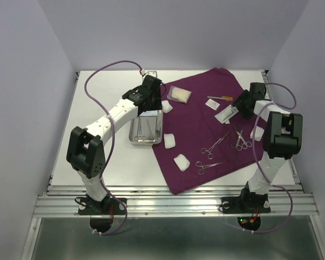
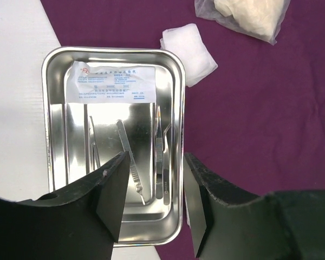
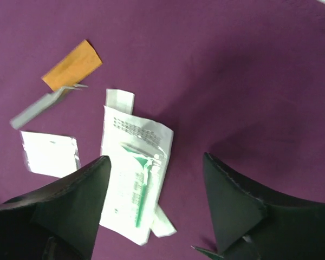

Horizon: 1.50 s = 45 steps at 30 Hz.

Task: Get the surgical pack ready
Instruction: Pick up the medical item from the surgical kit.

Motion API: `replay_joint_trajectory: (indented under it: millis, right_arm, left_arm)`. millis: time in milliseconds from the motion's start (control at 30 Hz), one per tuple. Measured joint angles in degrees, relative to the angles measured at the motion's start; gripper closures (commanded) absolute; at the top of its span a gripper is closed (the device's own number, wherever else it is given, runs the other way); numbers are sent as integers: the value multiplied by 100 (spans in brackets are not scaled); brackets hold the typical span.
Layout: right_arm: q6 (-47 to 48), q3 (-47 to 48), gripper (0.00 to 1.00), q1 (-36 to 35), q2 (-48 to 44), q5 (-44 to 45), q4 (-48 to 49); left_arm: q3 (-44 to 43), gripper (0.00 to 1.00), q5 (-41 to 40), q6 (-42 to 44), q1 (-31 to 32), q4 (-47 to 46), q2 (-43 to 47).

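Observation:
The dark-purple cloth (image 1: 200, 130) lies spread over the middle and right of the table. At its left edge stands the steel tray (image 2: 54, 141), holding a printed packet (image 2: 109, 82), forceps (image 2: 161, 154) and two more slim instruments. My left gripper (image 2: 156, 189) hangs open above the tray's right rim, gripping nothing. Over a clear packet with a green tool (image 3: 135, 173) on the cloth hovers my right gripper (image 3: 154, 195), open and empty. Scissors (image 1: 239, 140) and forceps (image 1: 215, 143) lie on the cloth. White gauze squares (image 1: 181, 162) lie around them.
A bag of white gauze (image 2: 244, 16) and a gauze square (image 2: 188, 54) lie beyond the tray. A small white packet (image 3: 49, 153), an orange packet (image 3: 71, 66) and a grey strip (image 3: 38, 108) lie left of the green-tool packet. Another gauze square (image 1: 257, 132) sits by the right arm.

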State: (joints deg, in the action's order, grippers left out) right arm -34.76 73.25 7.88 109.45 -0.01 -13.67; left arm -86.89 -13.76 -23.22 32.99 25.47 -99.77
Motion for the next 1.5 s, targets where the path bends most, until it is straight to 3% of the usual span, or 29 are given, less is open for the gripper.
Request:
replay_joint_trajectory:
  millis: [167, 433, 567, 600, 667, 700, 833, 1133, 1400, 1500]
  right_arm:
    - [-175, 0, 33, 31, 186, -251, 236]
    - [-431, -2, 46, 245, 382, -564, 535]
    - [-494, -9, 59, 343, 422, -649, 649]
    - [-501, -13, 68, 348, 431, -649, 671]
    - [-511, -26, 75, 367, 448, -682, 719]
    - [-518, -57, 84, 369, 452, -713, 778]
    - [-511, -149, 98, 369, 455, -798, 852]
    - [-330, -175, 99, 369, 433, -1128, 984]
    - [-280, -876, 99, 304, -671, -1775, 1191]
    - [-262, -968, 99, -15, -992, -1786, 1285]
  left_arm:
    - [116, 46, 55, 46, 7, -9, 0]
    - [144, 47, 109, 153, 7, -39, 0]
    - [175, 47, 140, 181, 7, -42, 0]
    - [179, 47, 144, 186, 7, -42, 0]
    - [179, 47, 157, 192, 4, -44, 0]
    - [179, 47, 173, 192, 7, -46, -2]
    - [179, 47, 317, 190, 4, -57, 0]
    - [179, 48, 474, 190, 4, -90, 0]
    - [205, 49, 474, 188, 4, -221, 20]
    - [205, 50, 472, 188, 4, -212, 20]
